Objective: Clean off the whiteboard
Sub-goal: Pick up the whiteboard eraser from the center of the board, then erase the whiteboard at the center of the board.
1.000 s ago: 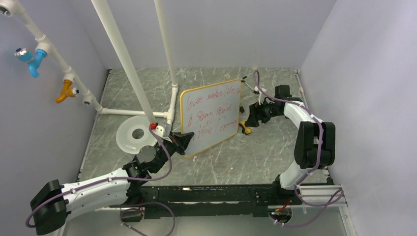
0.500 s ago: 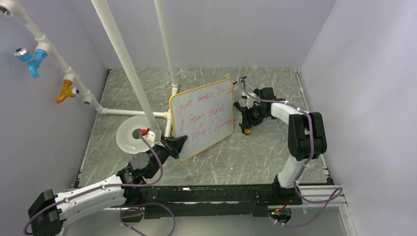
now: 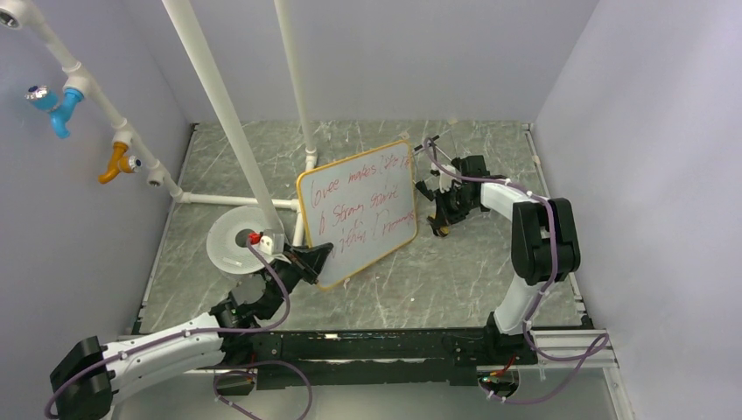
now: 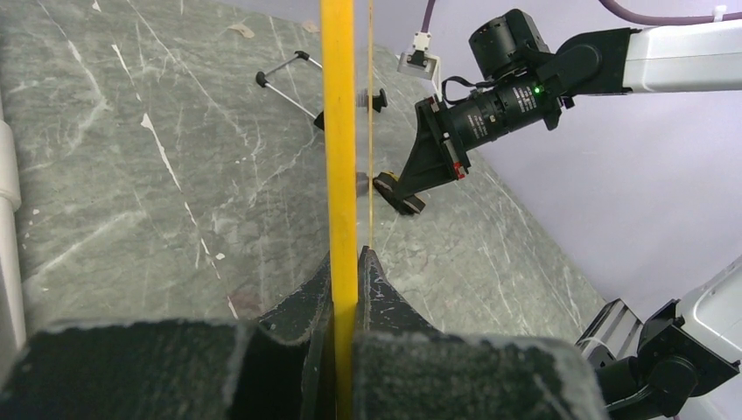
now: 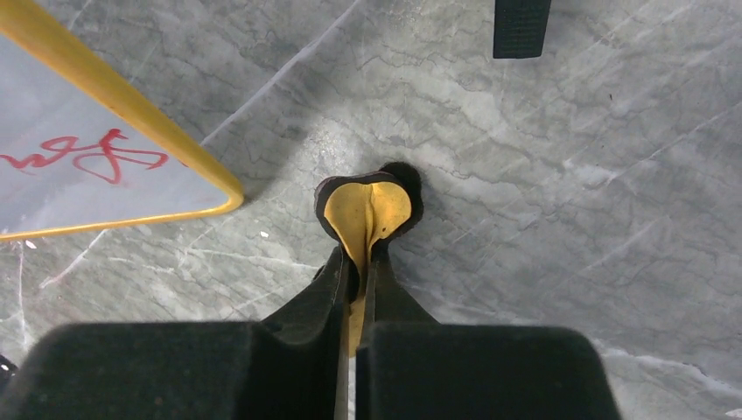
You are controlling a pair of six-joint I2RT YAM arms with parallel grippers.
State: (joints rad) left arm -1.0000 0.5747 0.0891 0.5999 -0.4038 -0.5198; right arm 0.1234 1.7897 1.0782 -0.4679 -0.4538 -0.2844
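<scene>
Left gripper [image 3: 317, 260] clamps whiteboard [image 3: 359, 206] at lower-left edge. Right gripper [image 3: 439, 227] pinched shut on yellow pad [image 5: 367, 210] just off its right edge; bare desk [image 3: 472, 271] lower right; red scrawl [image 3: 363, 197] mostly illegible.

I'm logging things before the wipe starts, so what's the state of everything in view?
whiteboard: gripped at its frame, red writing unerased.
left fingers: shut on the whiteboard frame.
right fingers: shut on the yellow pad.
yellow pad: pinched, clear of the whiteboard.
white disc: lying flat, untouched.

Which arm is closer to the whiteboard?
Left: the left tool clamps the whiteboard by its lower frame edge. The right tool, pinching a yellow pad, sits apart beside its right edge.
</scene>
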